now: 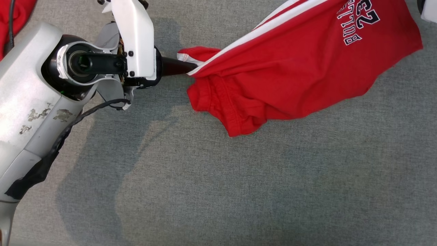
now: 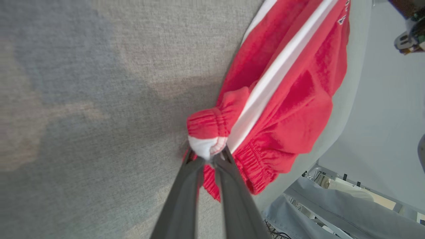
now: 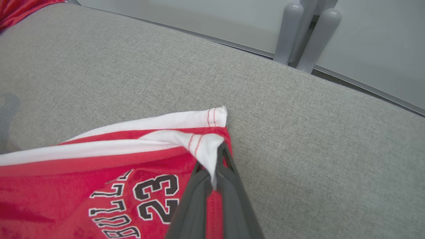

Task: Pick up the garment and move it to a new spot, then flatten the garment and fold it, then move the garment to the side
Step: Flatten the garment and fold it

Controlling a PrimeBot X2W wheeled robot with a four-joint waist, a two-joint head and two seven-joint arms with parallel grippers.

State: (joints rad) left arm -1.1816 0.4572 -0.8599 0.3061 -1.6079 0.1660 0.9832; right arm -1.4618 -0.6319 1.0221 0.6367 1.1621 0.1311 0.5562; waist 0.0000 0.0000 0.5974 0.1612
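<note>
— Where are the shorts [image 1: 300,68]?
— Strung between both arms, over the far right part of the grey pad [image 1: 239,188]. The left gripper [image 2: 210,160] is clamped on a waistband [image 2: 212,122] corner. The right gripper [image 3: 215,166] is pinched shut on a hem [image 3: 212,116] corner.
— Which way do they run?
— Long axis follows the white stripe [image 1: 259,30], from the left gripper up and rightward in the head view to the right one — that edge is taut, the rest sags below it. Neither arm is nearer, since each has an end.
— Does the sag touch the pad?
— I cannot tell.
— Room to lay them?
— Bare pad toward the robot, I judge enough. Another red cloth [image 1: 22,10] lies at the far left corner; a pale wall [image 3: 199,20] and two grey posts [image 3: 308,33] stand beyond the pad.
</note>
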